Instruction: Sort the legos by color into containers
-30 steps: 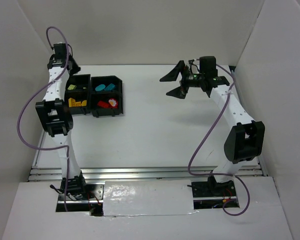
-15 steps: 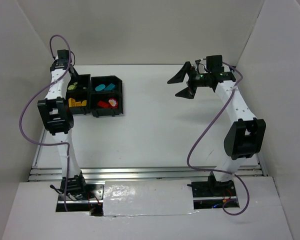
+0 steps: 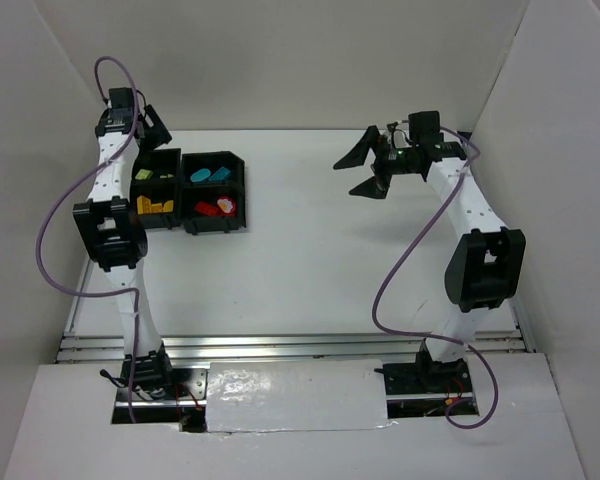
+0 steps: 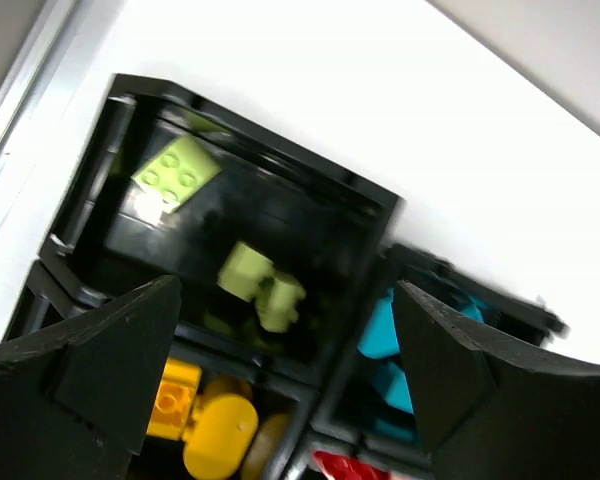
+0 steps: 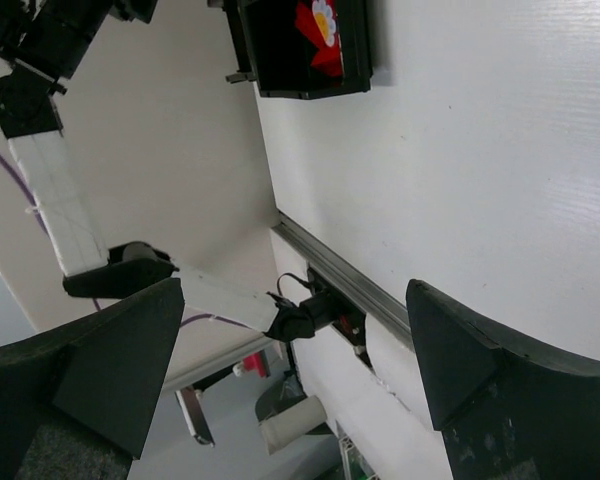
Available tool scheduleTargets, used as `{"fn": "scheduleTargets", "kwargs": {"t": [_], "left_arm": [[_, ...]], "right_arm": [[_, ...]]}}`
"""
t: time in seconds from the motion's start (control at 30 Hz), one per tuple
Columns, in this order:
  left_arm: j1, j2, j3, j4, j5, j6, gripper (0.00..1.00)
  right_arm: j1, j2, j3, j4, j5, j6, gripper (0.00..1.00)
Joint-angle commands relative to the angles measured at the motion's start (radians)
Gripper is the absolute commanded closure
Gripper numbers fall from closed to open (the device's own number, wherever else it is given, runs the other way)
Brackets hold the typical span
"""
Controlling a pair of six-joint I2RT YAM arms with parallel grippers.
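Observation:
The black tray of containers [image 3: 185, 190] sits at the back left of the table. Lime-green legos [image 3: 154, 174] lie in its back-left compartment, teal ones [image 3: 212, 173] back right, yellow ones [image 3: 154, 207] front left, red ones [image 3: 216, 208] front right. My left gripper [image 3: 146, 124] hangs open just above the green compartment. In the left wrist view its jaws [image 4: 285, 295] stand wide with nothing between them; below lie a lime brick [image 4: 176, 172] and a blurred lime piece [image 4: 261, 286]. My right gripper [image 3: 359, 170] is open and empty above the right of the table.
White walls close in on the left, back and right. In the right wrist view the tray's red compartment [image 5: 320, 30] shows far off, and the table's front rail [image 5: 340, 275] runs beneath the open right gripper [image 5: 295, 295]. The left arm leans over the tray's left edge.
My left gripper went from shut to wide open above the green compartment, and a lime piece now lies below it. The right gripper drew slightly right, still open.

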Motion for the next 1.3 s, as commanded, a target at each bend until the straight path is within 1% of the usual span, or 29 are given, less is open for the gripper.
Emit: {"fn": "scheduleTargets", "kwargs": {"t": [0.0,0.03,0.07,0.13,0.17,0.2,0.33,0.43,0.6,0.67,0.77,0.9,1.0,1.03,1.1,1.13,1.27], "left_arm": [[-0.071,-0.125,0.003,0.013,0.056,0.056,0.00],[-0.089,-0.146,-0.011,0.004,0.048,0.082,0.00],[-0.132,-0.185,-0.024,-0.007,0.034,0.092,0.01],[-0.174,-0.222,-0.065,-0.035,0.025,0.124,0.00],[-0.225,-0.255,-0.095,-0.068,0.016,0.133,0.00],[-0.249,-0.274,-0.116,-0.084,-0.007,0.142,0.01],[-0.345,-0.409,-0.266,-0.116,-0.027,0.147,0.01],[-0.371,-0.475,-0.388,-0.136,-0.015,0.133,0.00],[-0.378,-0.550,-0.502,-0.119,-0.003,0.142,0.00],[-0.378,-0.561,-0.496,-0.124,-0.007,0.147,0.00],[-0.378,-0.567,-0.441,-0.173,-0.013,0.138,0.01],[-0.378,-0.640,-0.479,-0.184,-0.038,0.092,0.00],[-0.379,-0.746,-0.586,-0.161,-0.045,0.080,0.00],[-0.379,-0.812,-0.664,-0.148,-0.050,0.080,0.01],[-0.381,-0.887,-0.753,-0.090,-0.071,0.084,0.01],[-0.381,-0.956,-0.827,-0.079,-0.079,0.083,0.01],[-0.381,-1.101,-0.956,-0.073,-0.102,0.090,0.00]], "right_arm": [[-0.007,0.002,0.084,-0.037,0.046,-0.035,0.00],[-0.007,0.005,0.099,-0.050,0.061,-0.042,0.00],[-0.006,0.008,0.137,-0.086,0.077,-0.062,0.00],[-0.006,0.005,0.171,-0.119,0.141,-0.097,0.00],[-0.006,-0.009,0.194,-0.150,0.169,-0.108,0.00],[-0.009,-0.019,0.202,-0.164,0.227,-0.119,0.00],[-0.006,-0.120,0.170,-0.202,0.351,-0.177,0.00],[-0.007,-0.202,0.110,-0.193,0.423,-0.208,0.00],[-0.006,-0.319,0.007,-0.160,0.470,-0.220,0.00],[-0.006,-0.365,-0.037,-0.144,0.465,-0.223,0.00],[0.001,-0.417,-0.080,-0.143,0.473,-0.234,0.00],[0.017,-0.496,-0.126,-0.158,0.522,-0.263,0.00],[0.028,-0.601,-0.193,-0.153,0.572,-0.285,0.00],[0.028,-0.671,-0.251,-0.131,0.583,-0.286,0.00],[0.028,-0.745,-0.318,-0.101,0.598,-0.286,0.00],[0.028,-0.814,-0.367,-0.091,0.600,-0.285,0.00],[0.028,-0.938,-0.436,-0.098,0.585,-0.286,0.00]]}}
